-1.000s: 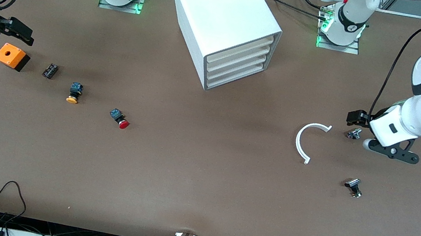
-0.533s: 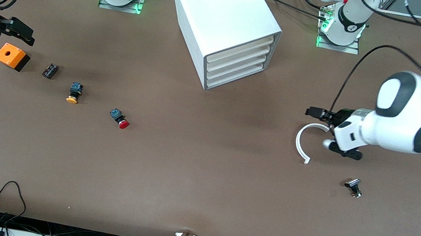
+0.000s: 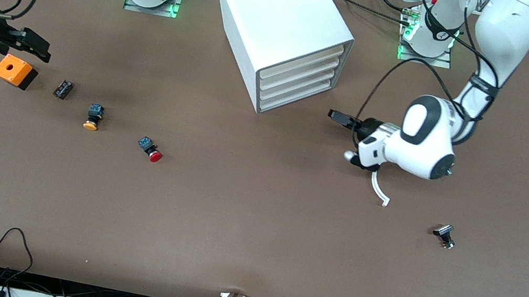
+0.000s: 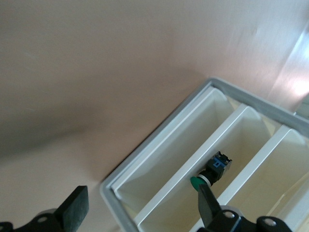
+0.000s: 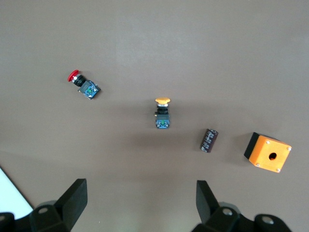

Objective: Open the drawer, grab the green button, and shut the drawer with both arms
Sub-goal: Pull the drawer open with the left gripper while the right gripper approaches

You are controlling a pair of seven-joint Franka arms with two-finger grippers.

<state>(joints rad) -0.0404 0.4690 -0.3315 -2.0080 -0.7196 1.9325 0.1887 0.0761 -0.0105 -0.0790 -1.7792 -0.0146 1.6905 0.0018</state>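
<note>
We see left pincer (image 3: pixel 341 117) spread apart facing drawer (image 3: pixel 294 97), right pincer (image 3: pixel 34 44) apart over orange box (image 3: pixel 15 71), green-capped button (image 4: pixel 211 171) lying in cabinet tray.

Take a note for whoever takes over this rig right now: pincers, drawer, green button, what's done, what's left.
Left pincer: open, empty, over the table in front of the big white box cabinet.
Right pincer: open, empty, waiting by the orange box at the right arm's end.
Lowest cream-fronted tray drawer: shut.
Small green-capped push button: on a tray inside the cabinet; which tray, cannot tell.
Done: nothing.
Left: open drawer, take button, close drawer.
</note>
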